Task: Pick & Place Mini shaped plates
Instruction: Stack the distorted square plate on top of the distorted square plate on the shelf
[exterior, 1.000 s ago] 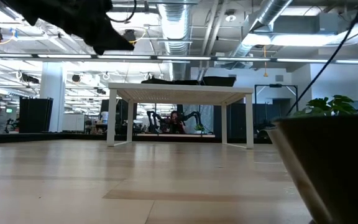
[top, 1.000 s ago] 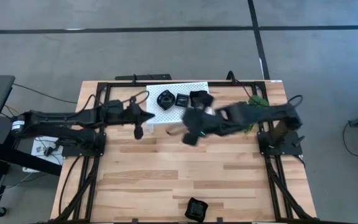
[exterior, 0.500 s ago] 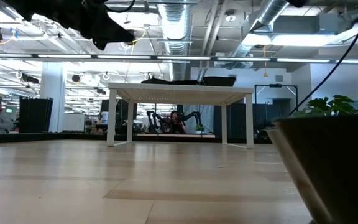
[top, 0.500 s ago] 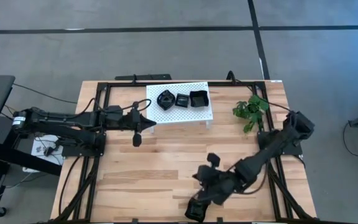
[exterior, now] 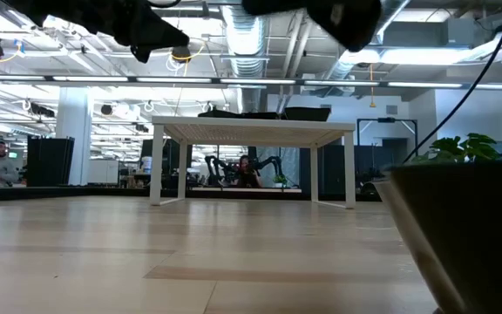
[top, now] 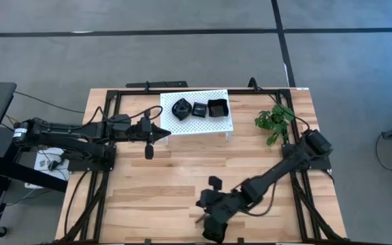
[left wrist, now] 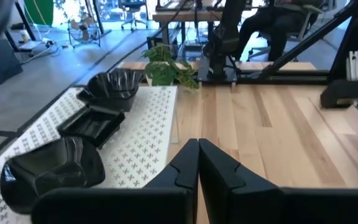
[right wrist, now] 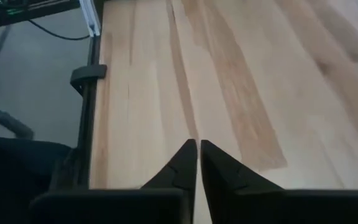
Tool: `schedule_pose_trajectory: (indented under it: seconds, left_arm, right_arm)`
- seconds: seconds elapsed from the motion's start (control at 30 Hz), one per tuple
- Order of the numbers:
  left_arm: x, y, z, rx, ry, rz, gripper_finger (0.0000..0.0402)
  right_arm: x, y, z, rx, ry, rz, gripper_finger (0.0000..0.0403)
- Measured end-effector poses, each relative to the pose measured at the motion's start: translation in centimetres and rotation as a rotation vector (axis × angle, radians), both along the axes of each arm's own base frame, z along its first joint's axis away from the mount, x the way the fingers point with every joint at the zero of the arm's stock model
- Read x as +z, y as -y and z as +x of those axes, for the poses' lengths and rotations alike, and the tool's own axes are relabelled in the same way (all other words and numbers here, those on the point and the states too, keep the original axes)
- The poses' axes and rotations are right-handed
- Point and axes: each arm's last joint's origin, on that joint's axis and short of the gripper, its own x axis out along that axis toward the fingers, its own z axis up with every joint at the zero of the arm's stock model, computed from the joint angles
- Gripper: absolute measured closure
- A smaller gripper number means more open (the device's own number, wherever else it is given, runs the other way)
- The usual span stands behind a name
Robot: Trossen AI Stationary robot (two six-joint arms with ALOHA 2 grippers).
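No brand, label or writing can be read anywhere.

Three plates sit in a row on the white perforated rack (top: 196,112) at the far middle of the wooden surface (top: 162,184). All three are small, glossy and black. The round plate (top: 181,108) has a wavy, scalloped rim; beside it lies the flat square plate (top: 200,109), the smallest of the three; the deep square plate (top: 217,107) ends the row, nearest the plant (top: 275,120). In the left wrist view they show close up — round plate (left wrist: 48,168), flat square plate (left wrist: 93,124), deep square plate (left wrist: 112,86) — each catching light on its glaze.

The left claw (top: 160,133) hangs just off the rack's near-left edge, its fingers (left wrist: 188,165) pressed together with nothing between them.

The right claw (top: 207,221) is well apart from the rack, raised over the surface toward its near edge; its fingers (right wrist: 187,163) are also pressed together, pinching nothing, with bare wood ahead of them.
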Motion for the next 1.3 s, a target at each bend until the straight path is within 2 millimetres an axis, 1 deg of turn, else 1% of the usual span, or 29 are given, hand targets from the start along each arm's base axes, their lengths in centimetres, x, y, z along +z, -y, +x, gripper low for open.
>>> schedule_pose_trajectory:
  seconds: [0.27,0.33,0.4,0.47,0.57,0.73,0.87,1.03,1.2,1.3]
  left_arm:
    - [0.1,0.0,0.0,0.0,0.013,0.0,0.039]
    - [0.1,0.0,0.0,0.0,0.013,0.0,0.039]
    - [0.1,0.0,0.0,0.0,0.013,0.0,0.039]
    - [0.1,0.0,0.0,0.0,0.013,0.0,0.039]
    - [0.2,0.0,0.0,0.0,0.017,0.0,0.039]
    - [0.2,0.0,0.0,0.0,0.02,0.0,0.039]
    - [0.2,0.0,0.0,0.0,0.02,0.0,0.039]
    - [0.2,0.0,0.1,0.0,0.026,0.001,0.039]
    - [0.3,0.0,0.1,0.0,0.03,0.0,0.039]
    - [0.3,0.0,0.1,0.001,0.035,-0.002,0.039]
  right_arm:
    - [-0.2,3.3,1.9,0.046,-0.078,0.085,0.0331]
    - [0.0,3.9,2.2,0.072,-0.093,0.118,0.0322]
    - [-0.1,4.1,2.3,0.109,-0.129,0.169,0.0314]
    - [-0.3,3.8,1.9,0.088,-0.185,0.252,0.031]
    - [-0.9,2.7,0.6,0.038,-0.305,0.326,0.0309]
    - [-1.6,0.5,-1.7,0.013,-0.429,0.336,0.0309]
    - [-1.8,-0.4,-2.8,-0.019,-0.465,0.33,0.0309]
    - [-2.0,-0.7,-3.5,-0.022,-0.482,0.281,0.0309]
    - [-2.1,-0.8,-3.5,-0.021,-0.482,0.279,0.0309]
    - [-3.5,-1.1,-3.1,-0.014,-0.503,0.259,0.0309]
